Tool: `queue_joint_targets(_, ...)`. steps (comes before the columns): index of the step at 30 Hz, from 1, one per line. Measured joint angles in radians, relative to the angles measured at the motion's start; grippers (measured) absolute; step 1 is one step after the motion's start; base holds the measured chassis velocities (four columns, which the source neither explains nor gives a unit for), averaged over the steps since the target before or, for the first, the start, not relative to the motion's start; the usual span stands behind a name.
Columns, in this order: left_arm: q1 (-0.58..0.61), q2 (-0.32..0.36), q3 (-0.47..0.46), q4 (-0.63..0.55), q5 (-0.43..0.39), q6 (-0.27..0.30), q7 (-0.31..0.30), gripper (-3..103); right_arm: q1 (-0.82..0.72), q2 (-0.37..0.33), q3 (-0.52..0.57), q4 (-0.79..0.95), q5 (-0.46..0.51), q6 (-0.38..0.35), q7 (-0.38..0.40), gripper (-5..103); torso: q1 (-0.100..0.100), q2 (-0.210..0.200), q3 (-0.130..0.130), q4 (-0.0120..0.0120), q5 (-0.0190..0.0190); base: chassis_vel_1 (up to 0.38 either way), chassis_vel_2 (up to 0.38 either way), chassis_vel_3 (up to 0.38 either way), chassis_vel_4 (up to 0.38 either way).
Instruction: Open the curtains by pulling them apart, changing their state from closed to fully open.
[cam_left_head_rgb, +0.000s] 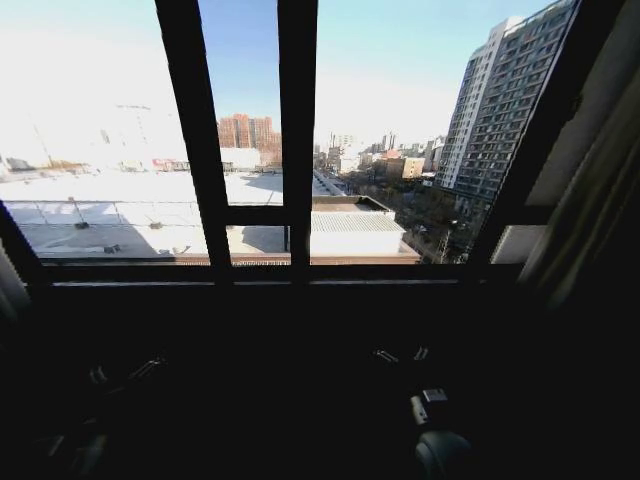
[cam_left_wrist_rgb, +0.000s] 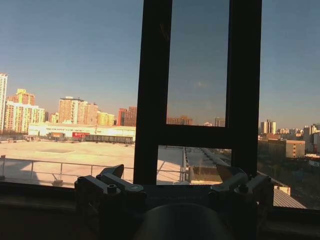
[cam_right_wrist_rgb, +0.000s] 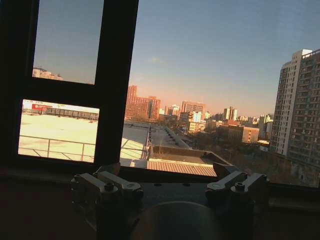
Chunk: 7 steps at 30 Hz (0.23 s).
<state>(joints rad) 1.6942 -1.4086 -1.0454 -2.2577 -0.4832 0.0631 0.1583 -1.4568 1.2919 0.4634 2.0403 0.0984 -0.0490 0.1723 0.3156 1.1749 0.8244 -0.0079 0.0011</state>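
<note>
The window (cam_left_head_rgb: 300, 265) stands almost bare, so the pulling looks done or nearly so. One curtain (cam_left_head_rgb: 590, 200) hangs bunched at the window's right edge; a sliver of fabric at the left edge may be the second, though I cannot tell. Two grippers sit low before the sill: left gripper (cam_left_wrist_rgb: 172, 176) and right gripper (cam_right_wrist_rgb: 170, 172), each spread wide, holding nothing. Next move, if any: check the left panel is fully back.
</note>
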Motion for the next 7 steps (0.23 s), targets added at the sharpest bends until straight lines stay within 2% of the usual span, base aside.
queue_joint_targets(4,0.002,0.005,-0.002,0.005,-0.02,-0.008,0.007,100,-0.001,0.001,0.0,0.013,-0.007,-0.018,0.0,100,0.0,0.0,0.0,0.0001,-0.0009,-0.087,0.018,0.081,-0.007)
queue_joint_targets(7,0.003,0.012,-0.001,0.017,-0.043,-0.027,0.009,100,-0.007,0.005,0.0,0.026,-0.009,-0.028,0.0,100,-0.002,0.001,-0.001,0.0004,-0.0009,0.0,0.0,0.0,0.0)
